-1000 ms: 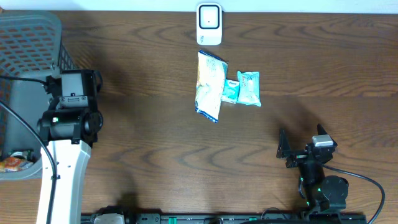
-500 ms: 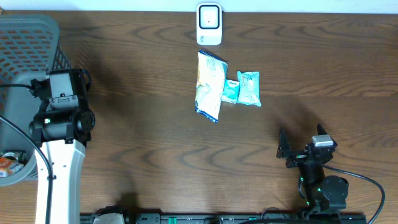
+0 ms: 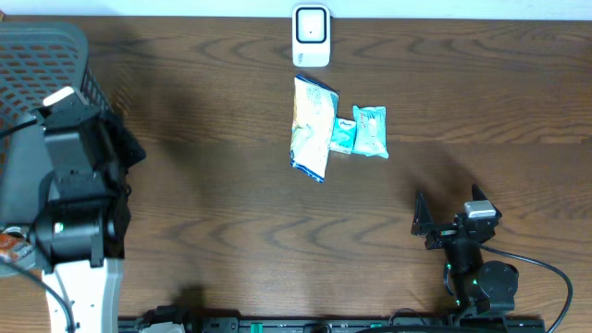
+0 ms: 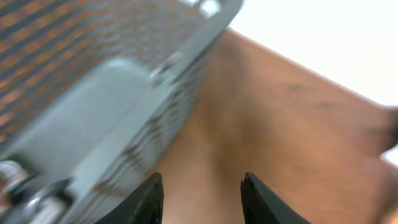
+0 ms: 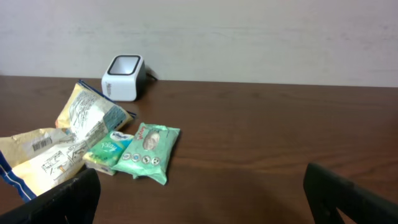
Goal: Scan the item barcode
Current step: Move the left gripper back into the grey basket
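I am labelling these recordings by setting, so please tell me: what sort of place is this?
Most likely a mock shop checkout on a wooden table: a white barcode scanner at the far edge, a grey basket at the left, and sealed packets lying near the scanner.

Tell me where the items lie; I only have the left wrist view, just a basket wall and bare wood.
Observer: Three packets lie side by side at the centre of the table: a snack bag, a teal packet, a green packet.
Operator: And the scanner?
Observer: The white scanner stands at the far edge, beyond the snack bag.
Operator: Is the right arm busy?
Observer: No, the right gripper is open and empty, at the front right.
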